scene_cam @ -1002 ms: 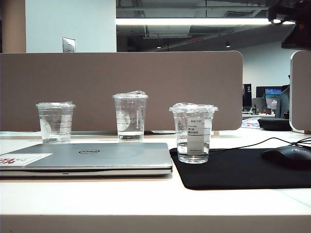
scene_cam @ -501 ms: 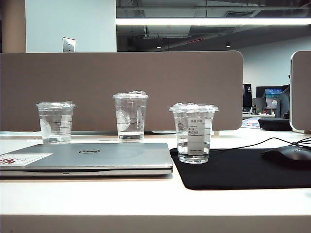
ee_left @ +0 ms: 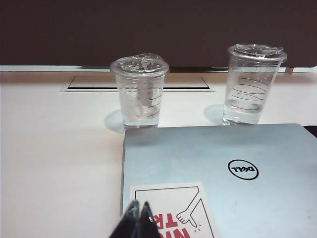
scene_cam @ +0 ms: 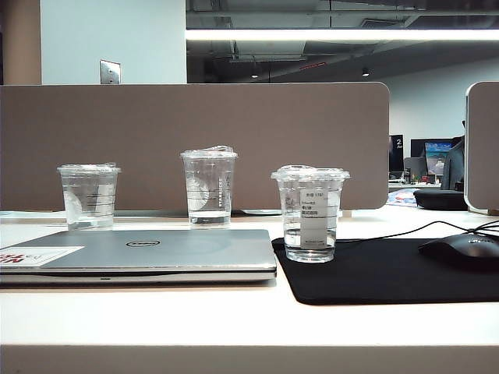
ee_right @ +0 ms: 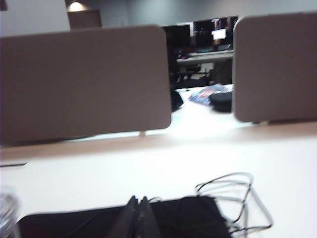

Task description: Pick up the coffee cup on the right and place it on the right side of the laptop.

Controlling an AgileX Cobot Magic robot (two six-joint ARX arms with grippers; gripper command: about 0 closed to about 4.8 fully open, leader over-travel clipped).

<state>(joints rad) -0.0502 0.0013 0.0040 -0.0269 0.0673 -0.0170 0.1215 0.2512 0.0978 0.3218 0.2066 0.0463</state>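
The coffee cup (scene_cam: pixel 310 213) stands delivered beside the laptop (scene_cam: pixel 156 254), both the left gripper (ee_left: pixel 138 210) and the right gripper (ee_right: pixel 137 207) clenched empty, well clear.

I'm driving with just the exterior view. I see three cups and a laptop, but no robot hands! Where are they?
Observer: The left gripper is shut and hovers over the laptop's corner with the white-and-red sticker.
Operator: And the other hand?
Observer: The right gripper is shut too, low over the black mouse mat.
Operator: Is it holding the cup with the label?
Observer: No, it holds nothing. Only a sliver of the coffee cup shows at the edge of the right wrist view, off to the gripper's side.
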